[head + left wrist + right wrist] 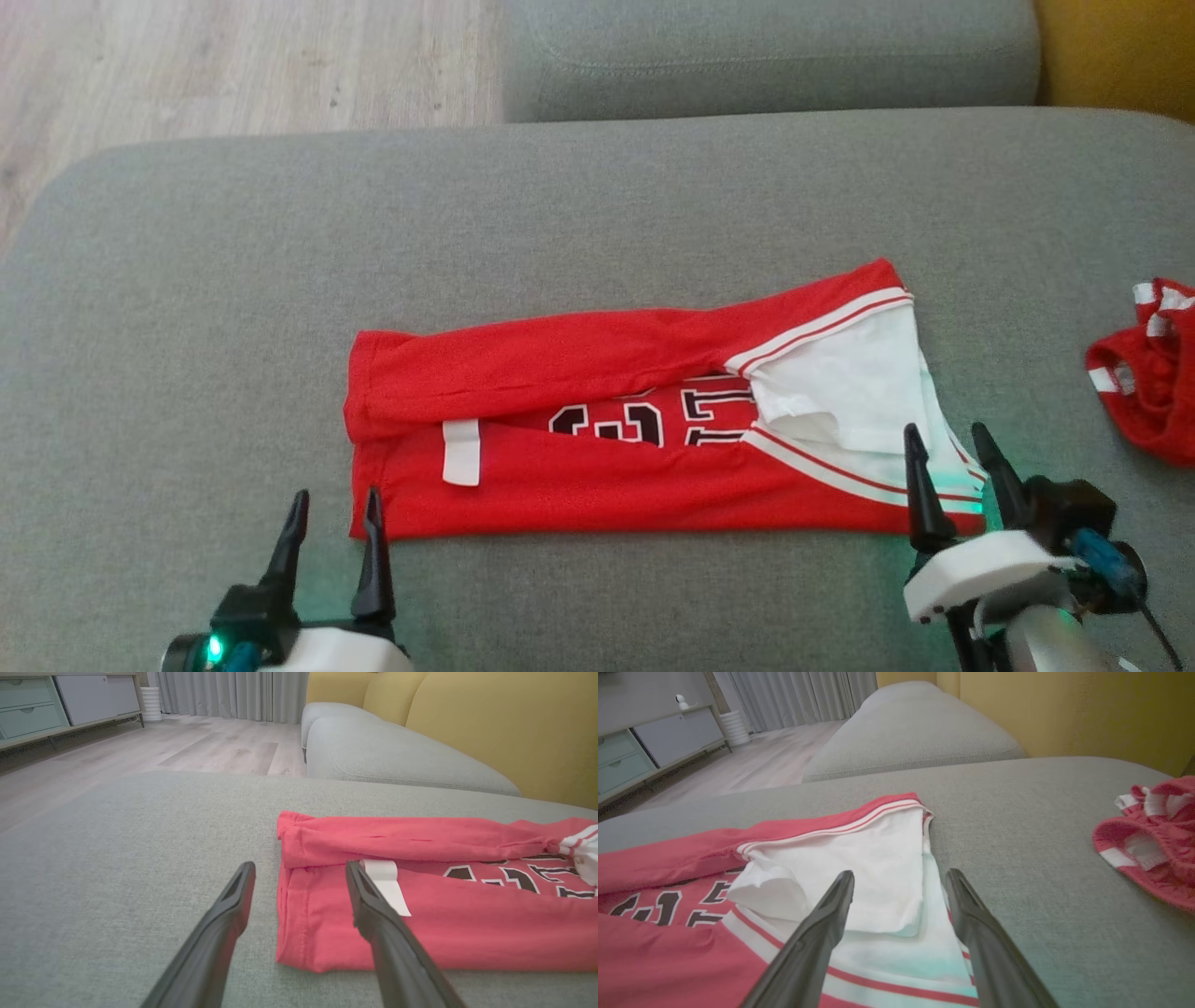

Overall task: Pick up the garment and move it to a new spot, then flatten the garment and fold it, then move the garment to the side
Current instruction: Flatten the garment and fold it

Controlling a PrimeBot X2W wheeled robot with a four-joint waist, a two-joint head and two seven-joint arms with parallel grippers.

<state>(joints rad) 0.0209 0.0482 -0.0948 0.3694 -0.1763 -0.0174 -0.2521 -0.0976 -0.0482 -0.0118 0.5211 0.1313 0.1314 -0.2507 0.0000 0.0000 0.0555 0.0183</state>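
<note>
Head view: the garment (607, 476) lies as a folded strip on the grey cushion (560, 205). The left tool (337, 495) and right tool (945, 429) stand at its near corners, fingers apart, holding nothing.

Left wrist view: the strip's end lies just ahead. Pinch all layers at the corner.

Right wrist view: white fabric lies under the fingers. Match the left tool's height and lift evenly.

One red garment (444, 933), folded lengthwise, white tag (387, 882) and black lettering exposed, is laid flat on a grey sofa cushion (117, 868). The left claw (300, 868) is seen spread over its near corner. Beyond are noted a yellow backrest (490, 728) and a wooden floor (187, 746).
</note>
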